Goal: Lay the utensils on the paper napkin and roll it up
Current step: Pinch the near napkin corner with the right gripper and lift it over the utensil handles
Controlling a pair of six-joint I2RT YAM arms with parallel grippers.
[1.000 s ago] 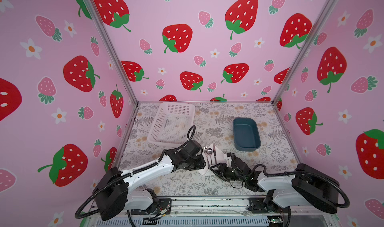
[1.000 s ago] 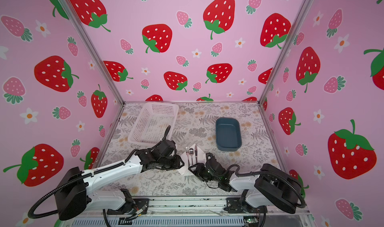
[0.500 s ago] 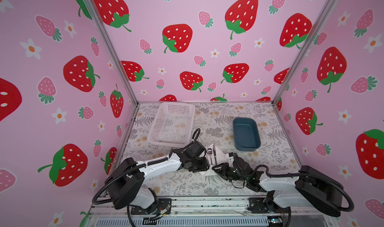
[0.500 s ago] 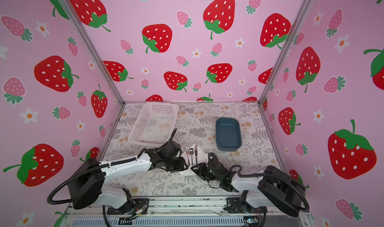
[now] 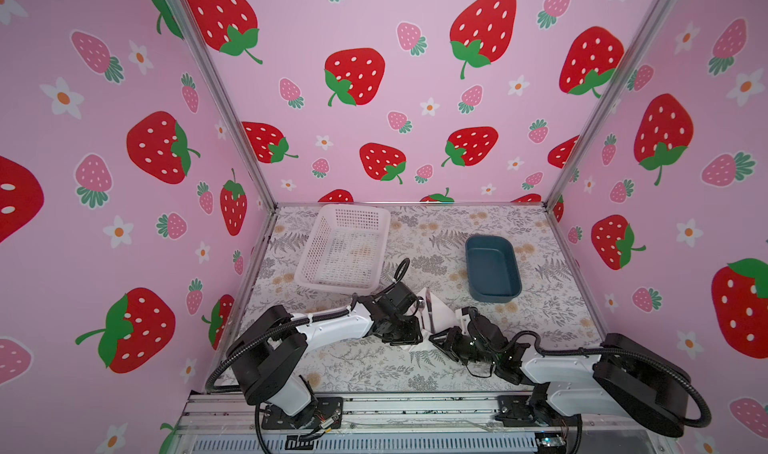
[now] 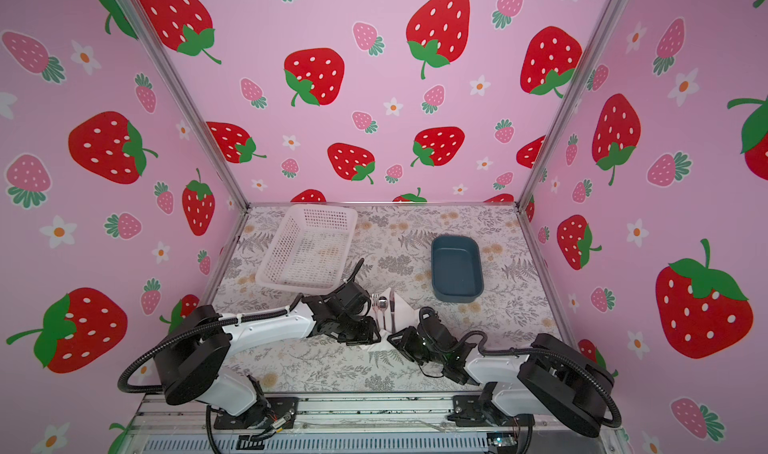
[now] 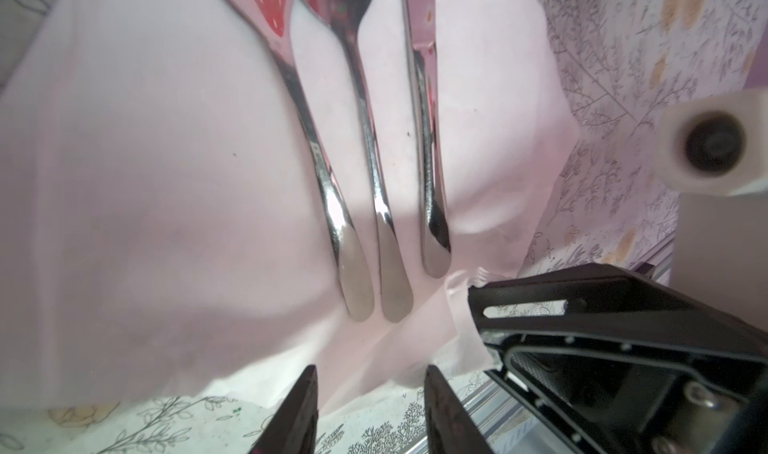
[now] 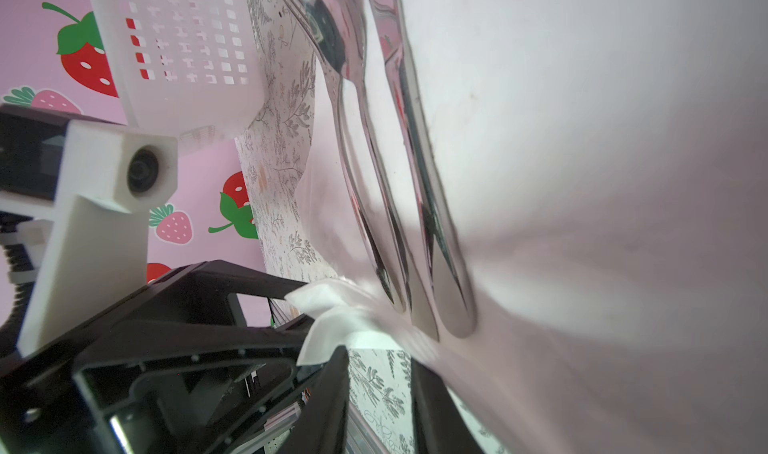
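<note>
The paper napkin [image 5: 438, 313] [image 6: 405, 313] lies on the floral cloth between my two grippers. On it, side by side, lie the utensils: a fork [image 7: 332, 198], a spoon [image 7: 380, 219] and a third slim piece [image 7: 432, 207]; their handles point at both grippers. My left gripper [image 7: 371, 369] [image 6: 374, 335] is open, with the napkin's [image 7: 166, 182] near edge reaching between its fingertips. My right gripper [image 8: 378, 356] [image 6: 395, 337] is open by a narrow gap, and the napkin [image 8: 582, 140] drapes over one finger. The two grippers almost touch at the napkin's near corner.
A white perforated basket [image 5: 353, 212] [image 6: 318, 213] stands at the back left, close behind the left wrist. A dark blue dish [image 5: 515, 265] [image 6: 434, 265] sits at the back right. Pink strawberry walls close in three sides; a metal rail runs along the front.
Both grippers have drawn together at the napkin's near corner. The left arm's elbow has swung inward, and the right jaws have narrowed. The utensils have stayed in place.
</note>
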